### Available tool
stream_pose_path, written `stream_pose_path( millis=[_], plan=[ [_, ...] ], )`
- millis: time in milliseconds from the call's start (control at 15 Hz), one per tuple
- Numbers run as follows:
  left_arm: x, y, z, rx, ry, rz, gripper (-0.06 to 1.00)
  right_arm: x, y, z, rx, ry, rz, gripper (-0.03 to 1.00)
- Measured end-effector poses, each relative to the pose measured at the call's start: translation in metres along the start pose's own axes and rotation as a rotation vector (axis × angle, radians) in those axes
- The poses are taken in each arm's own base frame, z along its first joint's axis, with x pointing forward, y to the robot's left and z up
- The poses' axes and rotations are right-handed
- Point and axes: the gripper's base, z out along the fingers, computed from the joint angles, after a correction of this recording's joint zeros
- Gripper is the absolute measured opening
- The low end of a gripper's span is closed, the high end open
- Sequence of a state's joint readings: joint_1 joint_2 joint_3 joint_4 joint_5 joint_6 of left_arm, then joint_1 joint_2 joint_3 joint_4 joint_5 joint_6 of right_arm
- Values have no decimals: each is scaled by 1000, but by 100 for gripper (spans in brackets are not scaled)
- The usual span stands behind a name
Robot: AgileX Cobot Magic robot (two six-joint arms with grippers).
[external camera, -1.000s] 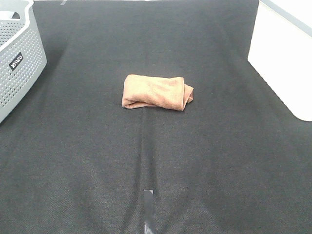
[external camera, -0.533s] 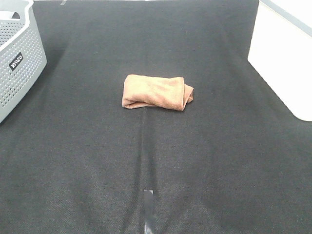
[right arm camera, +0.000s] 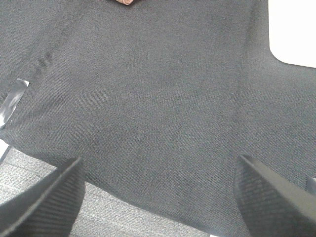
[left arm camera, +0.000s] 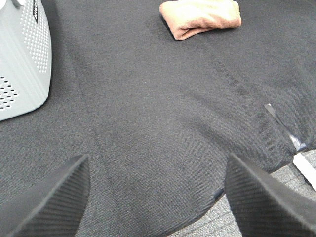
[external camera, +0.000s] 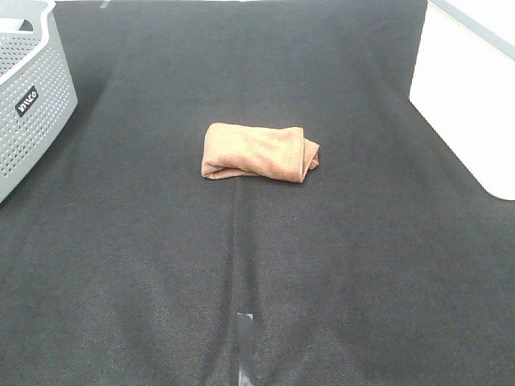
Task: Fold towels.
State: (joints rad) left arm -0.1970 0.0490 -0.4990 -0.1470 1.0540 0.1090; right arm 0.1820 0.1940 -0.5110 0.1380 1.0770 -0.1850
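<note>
The rust-brown towel (external camera: 259,152) lies folded into a small bundle in the middle of the black cloth-covered table (external camera: 257,265). It also shows in the left wrist view (left arm camera: 200,16), and only a sliver of it shows at the edge of the right wrist view (right arm camera: 124,1). Neither arm shows in the exterior high view. My left gripper (left arm camera: 158,197) is open and empty, over the table's near edge, far from the towel. My right gripper (right arm camera: 158,197) is open and empty too, over the near edge.
A grey perforated basket (external camera: 28,96) stands at the far left; it also shows in the left wrist view (left arm camera: 22,64). A white surface (external camera: 471,88) borders the cloth at the right. A strip of tape (external camera: 245,346) lies near the front edge.
</note>
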Motion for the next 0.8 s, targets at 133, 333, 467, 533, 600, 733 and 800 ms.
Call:
stream_pose_path(
  millis=[133,333,467,533,600,733,800],
  plan=[
    [-1,0,1,-82,-3,-46,73,0,0,0,1,0,0,78],
    [-1,1,1,-175,-10,-96,73,0,0,0,25,0,28,78],
    [2,-1,-4,-192,-50,-95,73,-1,-2,1,102,-1,104,78],
    [2,-1,-4,-192,-50,-95,73,-1,-2,1,102,-1,104,78],
    [3,-2,-5,-194,-60,-94,73,0,-2,-1,127,-18,122,78],
    [3,-2,-5,-194,-60,-94,73,2,-1,-4,130,-41,117,78],
    [3,-2,-5,-194,-60,-94,73,6,1,-7,136,-75,111,78]
  ],
)
